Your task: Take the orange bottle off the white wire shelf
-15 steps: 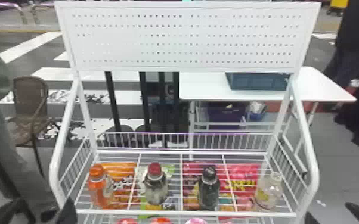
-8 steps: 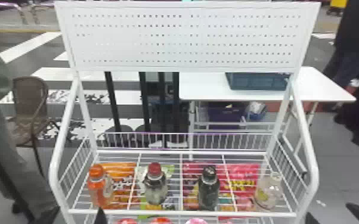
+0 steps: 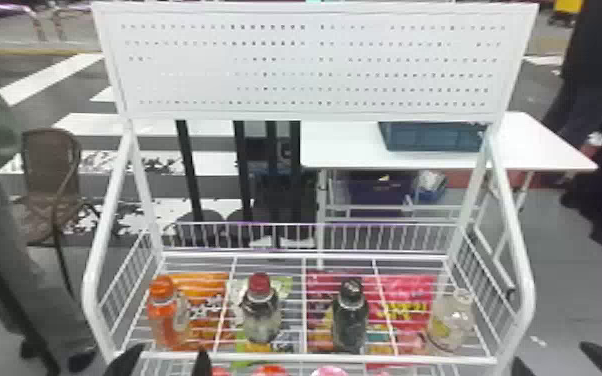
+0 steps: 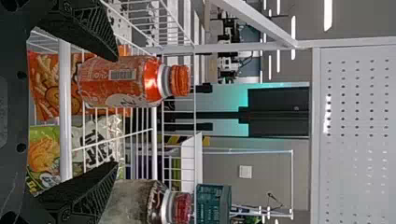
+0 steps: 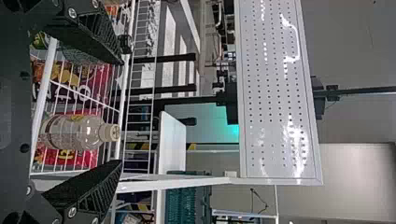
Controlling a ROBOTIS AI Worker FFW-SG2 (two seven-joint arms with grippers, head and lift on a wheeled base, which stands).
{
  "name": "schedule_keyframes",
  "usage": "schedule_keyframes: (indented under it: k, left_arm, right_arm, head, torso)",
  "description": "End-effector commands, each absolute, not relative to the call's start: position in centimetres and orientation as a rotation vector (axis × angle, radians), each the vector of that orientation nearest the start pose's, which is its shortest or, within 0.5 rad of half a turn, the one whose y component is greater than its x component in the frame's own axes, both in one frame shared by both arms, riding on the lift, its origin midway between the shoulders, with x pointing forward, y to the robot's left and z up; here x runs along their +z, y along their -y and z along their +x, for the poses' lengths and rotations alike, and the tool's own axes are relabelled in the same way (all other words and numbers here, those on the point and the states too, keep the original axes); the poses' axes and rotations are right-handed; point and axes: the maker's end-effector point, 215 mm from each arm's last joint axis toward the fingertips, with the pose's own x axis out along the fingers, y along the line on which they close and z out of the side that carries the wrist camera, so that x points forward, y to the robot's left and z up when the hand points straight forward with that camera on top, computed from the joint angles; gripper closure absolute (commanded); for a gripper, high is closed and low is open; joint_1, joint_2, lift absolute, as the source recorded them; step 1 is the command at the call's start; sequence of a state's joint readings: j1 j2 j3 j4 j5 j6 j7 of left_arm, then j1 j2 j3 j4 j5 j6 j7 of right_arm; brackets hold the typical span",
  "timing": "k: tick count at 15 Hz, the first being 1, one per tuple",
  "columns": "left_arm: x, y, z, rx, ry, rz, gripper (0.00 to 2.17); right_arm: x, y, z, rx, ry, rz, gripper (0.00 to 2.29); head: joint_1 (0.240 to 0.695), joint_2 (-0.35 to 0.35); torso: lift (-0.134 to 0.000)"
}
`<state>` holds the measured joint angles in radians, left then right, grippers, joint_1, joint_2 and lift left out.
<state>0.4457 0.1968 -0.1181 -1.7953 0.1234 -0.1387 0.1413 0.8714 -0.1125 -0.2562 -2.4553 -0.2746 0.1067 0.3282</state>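
Moved the left gripper rightward along the front of the white wire shelf since the earlier frames, with its fingers kept wide open. Kept the right gripper in the same place, just outside the shelf's front right corner.

Leaves the orange bottle upright on the shelf, at the left end, near the front rail. Holds nothing with the left gripper: spreads its fingers wide, pointing them toward the shelf, with the orange bottle between their lines, much nearer one finger than the other. Cannot tell if that finger touches the bottle. Spreads the right gripper wide too, with nothing pinched.

Along the same shelf, to the right of the orange bottle, shows a red-capped bottle, then a dark bottle, then a clear bottle at the right end, all upright and well apart. Below, through the wires, shows an orange snack bag at the left and red snack bags toward the right. Carries a white perforated board above. Farther back, shows a white table bearing a blue-green crate, and a brown chair at the left.
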Motion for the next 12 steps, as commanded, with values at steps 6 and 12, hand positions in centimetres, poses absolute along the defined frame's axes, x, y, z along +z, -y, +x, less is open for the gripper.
schedule_keyframes:
  k: [6,12]
  left_arm:
    - [-44.8,-25.0,48.1,0.029,-0.142,0.053,0.11]
    - [-44.1,-25.9,51.0,0.047,-0.125,0.045,0.11]
  right_arm:
    - [-27.4,25.5,34.5,0.256,-0.075,0.015,0.14]
    - [-27.3,25.4,34.3,0.256,-0.075,0.011,0.14]
  head:
    - [0.499,0.000]
    - [0.499,0.000]
  torso:
    - [0.000]
    - [0.000]
